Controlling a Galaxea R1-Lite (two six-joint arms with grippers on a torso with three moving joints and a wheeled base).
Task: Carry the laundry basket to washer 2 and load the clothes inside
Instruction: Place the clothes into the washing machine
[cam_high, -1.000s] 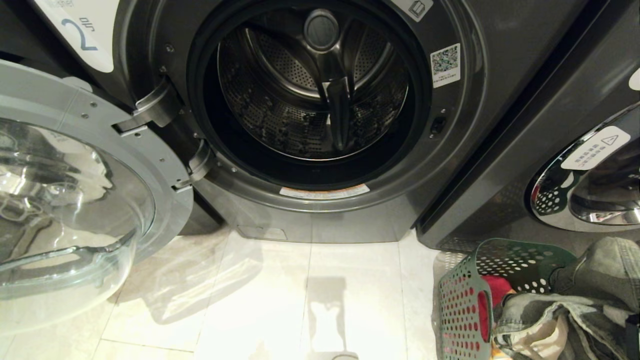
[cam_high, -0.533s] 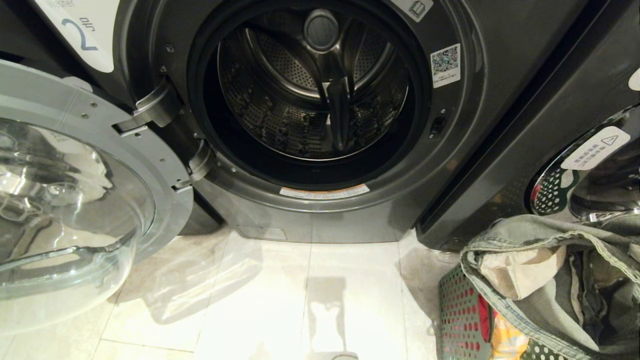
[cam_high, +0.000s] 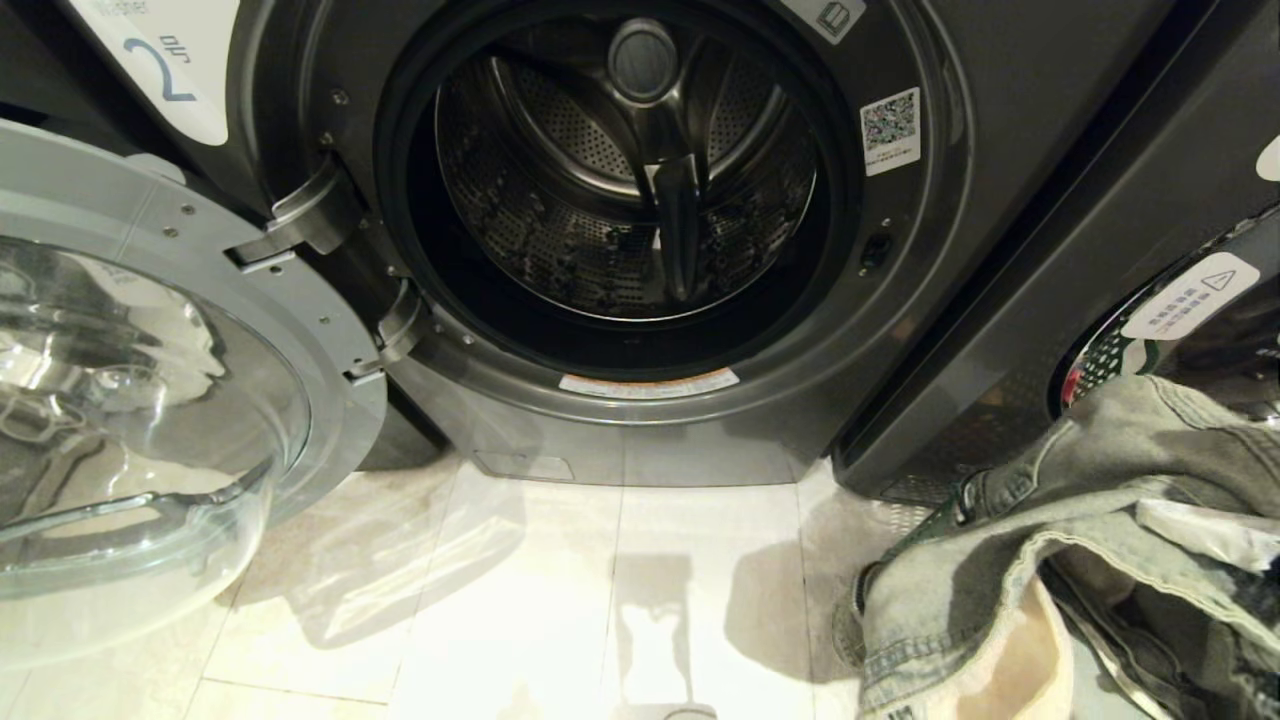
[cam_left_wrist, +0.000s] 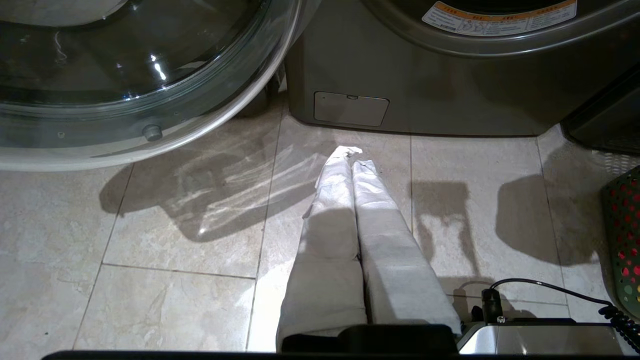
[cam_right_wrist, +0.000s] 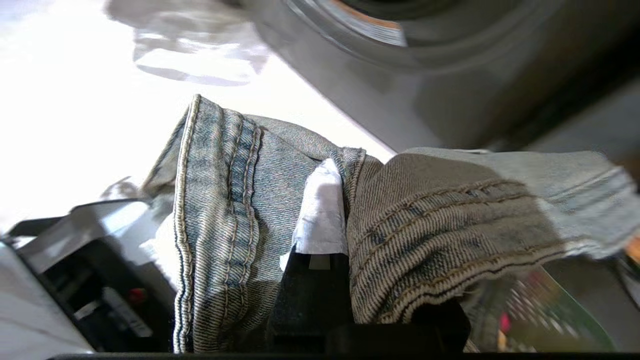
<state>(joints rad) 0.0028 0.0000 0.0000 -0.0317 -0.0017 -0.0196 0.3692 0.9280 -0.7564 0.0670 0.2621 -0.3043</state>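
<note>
Washer 2 (cam_high: 960, 200) stands with its door (cam_high: 150, 400) swung open to the left and its drum (cam_high: 630, 170) empty. A faded denim garment (cam_high: 1000, 590) from the clothes hangs at the lower right, with a white-wrapped finger of my right gripper on it. My right gripper (cam_right_wrist: 350, 180) is shut on the denim (cam_right_wrist: 230, 210); one white-wrapped finger (cam_right_wrist: 322, 210) shows and the fabric bunches over the other. In the head view the denim hides most of that gripper and nearly all of the laundry basket (cam_left_wrist: 622, 240), whose green perforated wall shows red inside. My left gripper (cam_left_wrist: 352, 155) is shut and empty, well above the floor.
A neighbouring dark grey machine (cam_high: 1180, 330) with a closed chrome-rimmed door stands right of washer 2, just behind the basket. The open glass door takes up the left side. Pale floor tiles (cam_high: 560, 600) lie between door and basket.
The denim has come up out of the basket and swung left toward washer 2, now covering the basket in the head view. The left arm has not moved.
</note>
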